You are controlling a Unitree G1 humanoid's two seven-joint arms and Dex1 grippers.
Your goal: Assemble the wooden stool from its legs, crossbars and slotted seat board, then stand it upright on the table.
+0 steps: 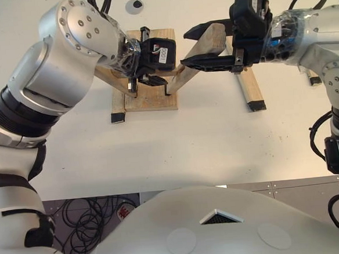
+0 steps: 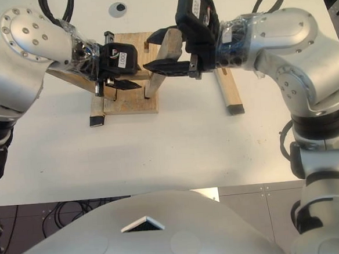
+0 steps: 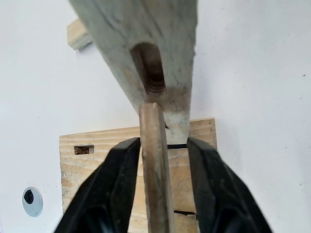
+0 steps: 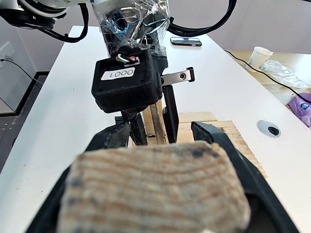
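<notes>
The slotted seat board (image 1: 153, 99) lies flat at the table's far middle. My right gripper (image 1: 201, 45) is shut on a wooden leg (image 1: 210, 40), held tilted above the board with its lower end near the board's right edge. My left gripper (image 3: 155, 160) is closing on a thin crossbar (image 3: 154, 131) just left of that leg. The crossbar's tip sits right at the oval slot (image 3: 148, 68) in the leg. A second leg (image 1: 117, 104) lies under my left arm at the board's left side. A third leg (image 1: 251, 89) lies to the right.
A round cable grommet (image 1: 134, 5) sits in the table behind the board. A phone (image 4: 185, 41) and a paper cup (image 4: 262, 52) lie farther off. The white tabletop between the board and the front edge (image 1: 162, 190) is bare.
</notes>
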